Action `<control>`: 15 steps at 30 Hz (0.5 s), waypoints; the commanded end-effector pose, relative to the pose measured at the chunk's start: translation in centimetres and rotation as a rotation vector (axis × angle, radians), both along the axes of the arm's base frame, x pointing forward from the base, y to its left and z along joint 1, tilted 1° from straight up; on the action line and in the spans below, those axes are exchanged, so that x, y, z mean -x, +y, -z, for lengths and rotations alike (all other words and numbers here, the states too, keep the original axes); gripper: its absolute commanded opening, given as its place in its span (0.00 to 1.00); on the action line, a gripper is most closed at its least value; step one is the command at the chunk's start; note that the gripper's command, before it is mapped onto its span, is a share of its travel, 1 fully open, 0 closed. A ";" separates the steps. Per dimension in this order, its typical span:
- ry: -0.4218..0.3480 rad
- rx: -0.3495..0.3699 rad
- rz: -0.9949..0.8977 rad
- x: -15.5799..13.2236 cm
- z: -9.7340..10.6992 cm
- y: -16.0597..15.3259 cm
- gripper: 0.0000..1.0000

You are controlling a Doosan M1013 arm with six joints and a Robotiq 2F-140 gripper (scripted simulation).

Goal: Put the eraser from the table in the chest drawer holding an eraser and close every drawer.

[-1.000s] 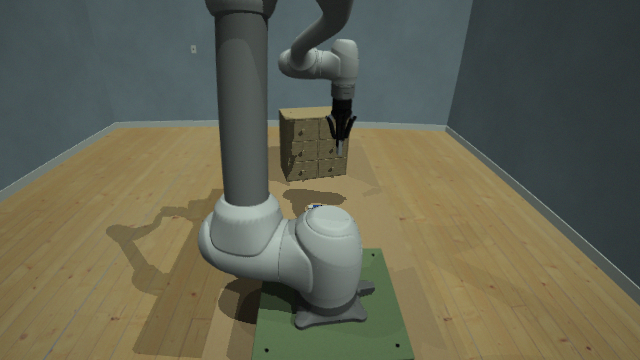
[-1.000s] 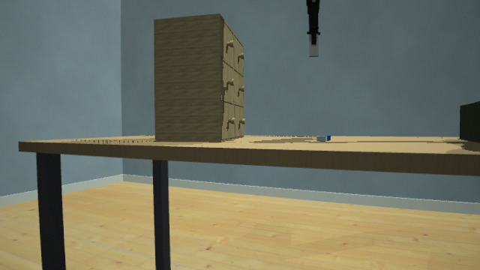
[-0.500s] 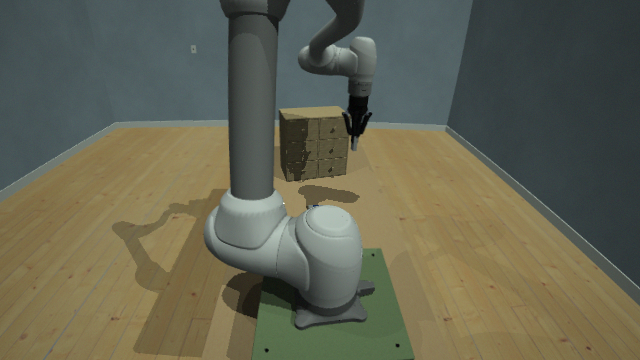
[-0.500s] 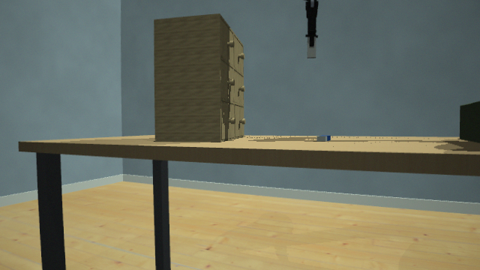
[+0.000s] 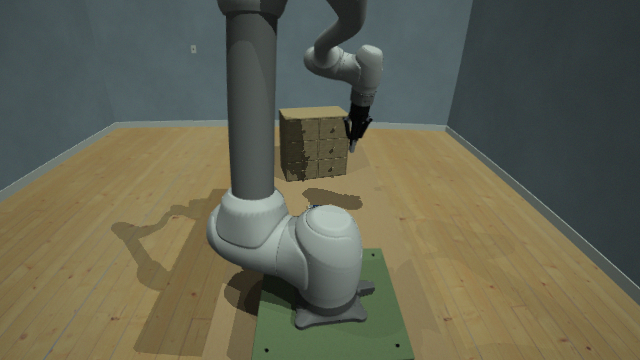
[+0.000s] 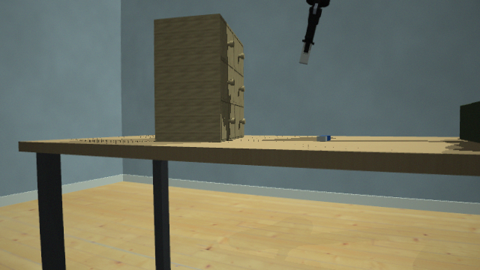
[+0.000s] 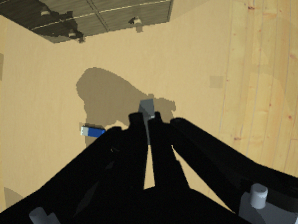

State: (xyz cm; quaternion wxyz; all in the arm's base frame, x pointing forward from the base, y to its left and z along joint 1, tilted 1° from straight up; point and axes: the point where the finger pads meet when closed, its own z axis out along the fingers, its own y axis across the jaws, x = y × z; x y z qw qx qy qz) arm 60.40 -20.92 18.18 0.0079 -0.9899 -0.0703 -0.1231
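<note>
My jaws [image 5: 352,146] [image 6: 304,58] are closed together, raised above the desk [image 6: 262,159] [image 7: 195,65]. The eraser [image 6: 323,138] [image 7: 93,132] lies on the desk, in front of the chest [image 5: 315,145] [image 6: 187,80] [image 7: 95,17], apart from it. All visible drawers sit closed.

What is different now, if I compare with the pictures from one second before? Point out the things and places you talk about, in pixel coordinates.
The gripper [image 5: 353,146] [image 6: 304,60] [image 7: 148,109] has moved to the right in the top view, from in front of the chest's right drawers to beside its right edge, and now tilts in the exterior view. The chest [image 5: 313,113] [image 6: 187,80] [image 7: 100,17] and the eraser [image 6: 323,138] [image 7: 93,132] look unmoved. Nothing was grasped.
</note>
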 end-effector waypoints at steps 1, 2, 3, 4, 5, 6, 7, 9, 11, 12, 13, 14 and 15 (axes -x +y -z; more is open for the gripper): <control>-0.166 -0.032 -0.009 -1.4 1.4 0.4 0.00; -0.195 -0.036 -0.008 -1.6 1.6 0.4 0.00; -0.222 -0.041 -0.009 -1.9 1.8 0.5 0.00; -0.249 -0.044 -0.008 -2.1 2.0 0.5 0.00; -0.249 -0.044 -0.008 -2.1 2.0 0.5 0.00; -0.249 -0.044 -0.008 -2.1 2.0 0.5 0.00; -0.274 -0.048 -0.009 -2.3 2.2 0.5 0.00; -0.321 -0.055 -0.009 -2.7 2.6 0.6 0.00; -0.365 -0.062 -0.009 -3.1 3.0 0.7 0.00; -0.386 -0.064 -0.008 -3.3 3.2 0.7 0.00; -0.406 -0.068 -0.008 -3.4 3.3 0.7 0.00; -0.426 -0.071 -0.008 -3.6 3.5 0.7 0.00; -0.445 -0.073 -0.008 -3.8 3.6 0.8 0.00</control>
